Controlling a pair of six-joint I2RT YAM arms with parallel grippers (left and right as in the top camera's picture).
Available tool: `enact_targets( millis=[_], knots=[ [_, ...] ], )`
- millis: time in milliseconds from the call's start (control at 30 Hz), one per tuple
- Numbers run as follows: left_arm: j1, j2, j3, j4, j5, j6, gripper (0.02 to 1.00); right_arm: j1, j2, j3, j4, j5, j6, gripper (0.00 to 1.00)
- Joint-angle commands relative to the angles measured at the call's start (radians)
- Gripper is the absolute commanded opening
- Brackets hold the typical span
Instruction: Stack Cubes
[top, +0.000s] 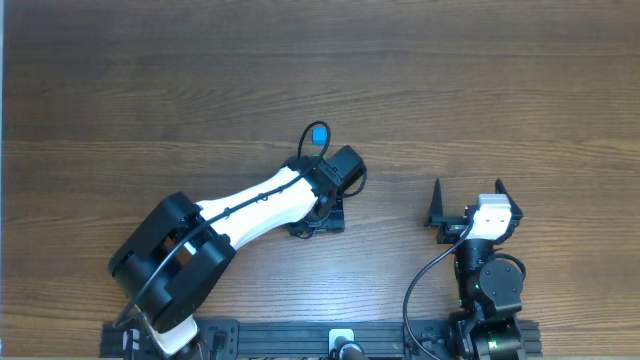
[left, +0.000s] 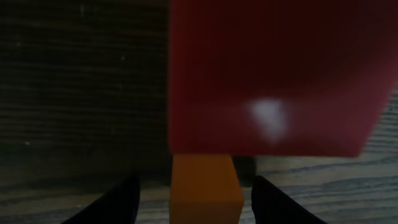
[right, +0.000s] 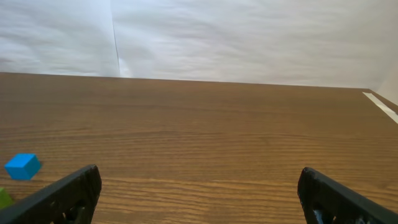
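Your left gripper (left: 195, 190), fingers (left: 121, 202) spread, straddles the orange cube (left: 205, 200) just beside the red cube (left: 267, 74): centre the cube between both fingers and close squarely on its flat sides, so it lifts level and stacks flush.

Your right tool (right: 199, 173), fingers spread wide, faces bare table (right: 236, 124) all the way to the white backdrop (right: 249, 37); you can pass freely there. Toward the middle of the table, the blue cube (right: 23, 166) stands in the way. From above, the left arm (top: 250, 205) lies slantwise across the near middle and bars a sideways crossing; the table's far half is open. Your left tool (left: 196, 180) has little room: the orange cube (left: 205, 190) sits between its fingers with a narrow gap on each side, and the red cube (left: 273, 74) stands close ahead, blocking that way.
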Motion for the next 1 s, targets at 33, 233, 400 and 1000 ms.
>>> enact_targets(
  millis=[33,233,400,1000],
  knots=[
    [-0.005,0.024,0.013,-0.004,-0.021,0.014,0.551,-0.006,-0.011,-0.009,-0.001,-0.007,-0.004,0.991],
    [-0.006,0.024,0.013,-0.004,-0.020,0.014,0.500,-0.006,-0.011,-0.009,-0.001,-0.007,-0.004,0.991],
    [-0.014,0.029,0.013,-0.004,-0.021,0.014,0.481,-0.006,-0.011,-0.009,-0.001,-0.007,-0.004,0.991],
    [-0.016,0.038,0.015,-0.003,-0.021,0.014,0.386,-0.006,-0.011,-0.009,-0.001,-0.007,-0.004,0.993]
  ],
)
